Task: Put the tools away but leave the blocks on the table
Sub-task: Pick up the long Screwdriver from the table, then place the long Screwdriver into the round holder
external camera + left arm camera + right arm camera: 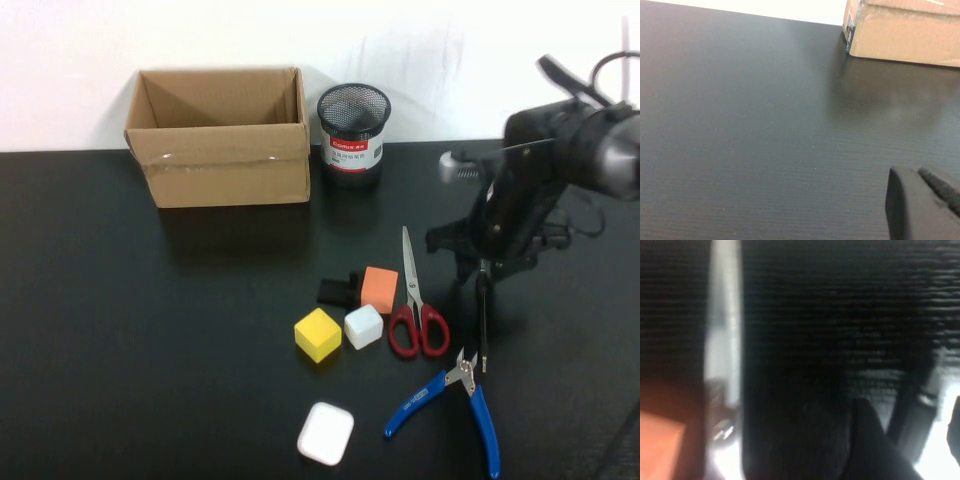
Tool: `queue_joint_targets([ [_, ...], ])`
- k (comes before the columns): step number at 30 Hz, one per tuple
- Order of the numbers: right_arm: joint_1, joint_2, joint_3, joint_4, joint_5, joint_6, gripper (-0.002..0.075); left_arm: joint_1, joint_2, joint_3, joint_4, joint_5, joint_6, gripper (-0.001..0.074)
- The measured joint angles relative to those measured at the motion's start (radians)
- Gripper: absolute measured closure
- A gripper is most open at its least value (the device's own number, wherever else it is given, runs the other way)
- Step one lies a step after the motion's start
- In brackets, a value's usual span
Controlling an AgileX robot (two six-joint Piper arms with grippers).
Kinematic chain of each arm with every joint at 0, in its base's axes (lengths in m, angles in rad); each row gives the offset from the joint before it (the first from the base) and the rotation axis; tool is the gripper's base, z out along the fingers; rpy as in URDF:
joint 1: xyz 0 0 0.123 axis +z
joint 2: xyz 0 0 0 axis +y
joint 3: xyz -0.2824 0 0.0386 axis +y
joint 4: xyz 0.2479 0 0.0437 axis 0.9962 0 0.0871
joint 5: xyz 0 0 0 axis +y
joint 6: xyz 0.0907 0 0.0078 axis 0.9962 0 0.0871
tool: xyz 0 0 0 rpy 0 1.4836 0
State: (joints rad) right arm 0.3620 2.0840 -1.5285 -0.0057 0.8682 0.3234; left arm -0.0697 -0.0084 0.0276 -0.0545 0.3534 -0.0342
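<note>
The thin black screwdriver (483, 320) lies on the matte black table (150, 350), its metal tip pointing toward the blue-handled pliers (455, 395). The right gripper (482, 268) is low over the screwdriver's far end, its arm folded steeply down from the right; its fingers still stand apart, closing around the shaft. Just left lie the red-handled steel scissors (415, 310), blades pointing away. Beside them cluster the foam-like orange block (379, 289), black block (336, 291), white cube (363, 326) and yellow cube (318, 334). The left gripper (920, 202) hovers near the cardboard box (218, 135); its fingers are shut on nothing.
</note>
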Motion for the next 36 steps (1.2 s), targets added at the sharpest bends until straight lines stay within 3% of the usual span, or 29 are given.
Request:
queue_joint_targets([
  [7,0.000,0.069,-0.069,-0.019,0.062,0.013,0.0484,0.000,0.000,0.000,0.000,0.000,0.000,0.0732],
  [13,0.000,0.074,-0.076,-0.017,0.069,-0.011,0.0674,0.000,0.000,0.000,0.000,0.000,0.000,0.0732],
  [23,0.002,0.022,-0.108,-0.056,-0.007,-0.118,0.0685,0.000,0.000,0.000,0.000,0.000,0.000,0.0732],
  [28,0.002,-0.089,-0.210,-0.053,-0.162,-0.198,0.0685,0.000,0.000,0.000,0.000,0.000,0.000,0.0732],
  [36,0.002,-0.128,-0.245,0.035,-0.615,-0.240,0.0685,0.000,0.000,0.000,0.000,0.000,0.000,0.0732],
])
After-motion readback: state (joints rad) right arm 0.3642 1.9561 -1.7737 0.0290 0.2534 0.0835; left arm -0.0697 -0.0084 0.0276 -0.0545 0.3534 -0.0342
